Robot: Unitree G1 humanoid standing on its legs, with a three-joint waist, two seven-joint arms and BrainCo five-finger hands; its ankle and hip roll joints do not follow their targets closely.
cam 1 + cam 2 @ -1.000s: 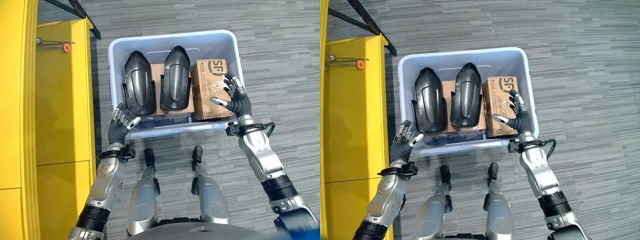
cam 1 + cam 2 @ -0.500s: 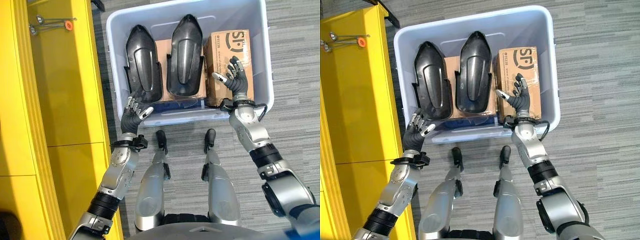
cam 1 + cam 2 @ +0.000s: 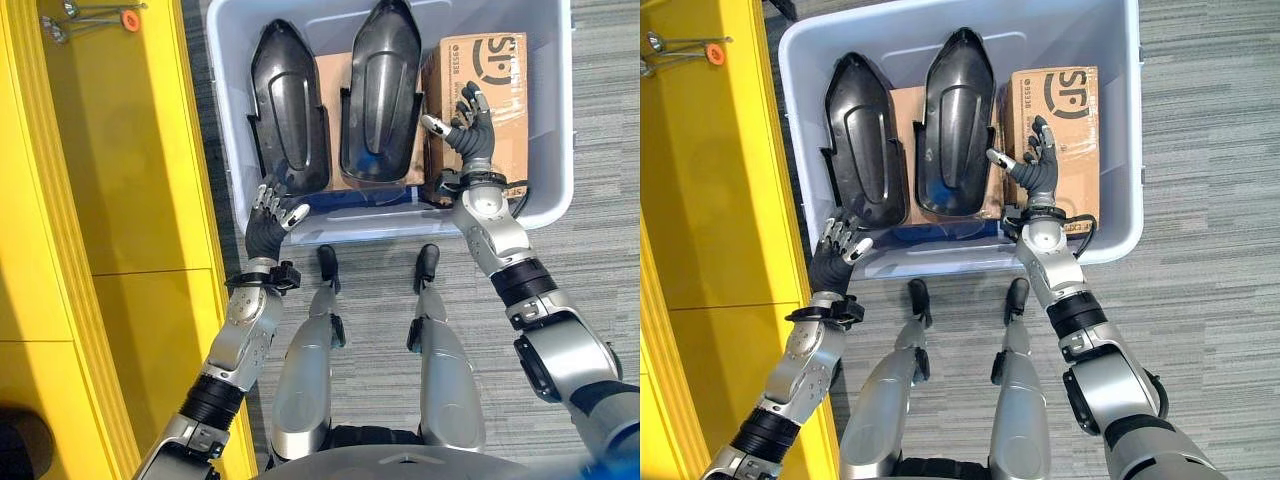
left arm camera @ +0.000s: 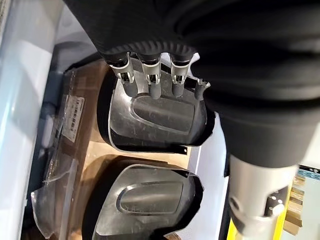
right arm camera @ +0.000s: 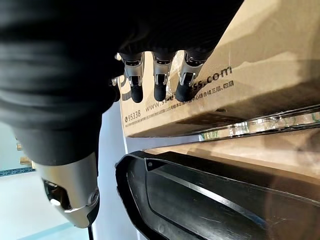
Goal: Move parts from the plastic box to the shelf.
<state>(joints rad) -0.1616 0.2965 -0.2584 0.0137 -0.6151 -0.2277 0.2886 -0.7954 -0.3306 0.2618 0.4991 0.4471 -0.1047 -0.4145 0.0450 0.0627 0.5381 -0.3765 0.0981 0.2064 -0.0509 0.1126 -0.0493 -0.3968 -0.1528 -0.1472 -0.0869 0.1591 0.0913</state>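
In the left eye view a pale plastic box (image 3: 225, 150) sits on grey carpet (image 3: 600, 260) beside a yellow shelf (image 3: 110, 200), and inside it lie two black moulded parts side by side, the left part (image 3: 288, 120) and the middle part (image 3: 380, 95), resting on flat brown cardboard, with a cardboard carton (image 3: 500, 90) at the box's right end. The left hand (image 3: 272, 212) is raised at the near left corner of the box, just below the near end of the left part, its fingers straight and loosely fanned, holding nothing. The right hand (image 3: 468, 130) is over the near end of the carton, its fingers spread and the thumb pointing toward the middle part; whether the fingertips touch the carton is hard to tell from here. On the shelf's far end lie thin metal rods with an orange cap (image 3: 130, 18). The right eye view gives the same layout, with the box's near wall (image 3: 970, 258) between the two wrists. In the left wrist view the left hand's fingers (image 4: 150, 82) reach straight over one black part, with the other part alongside it. In the right wrist view the right hand's fingers (image 5: 160, 80) hang straight just beside the carton's printed face, with the edge of a black part (image 5: 200, 200) close by.
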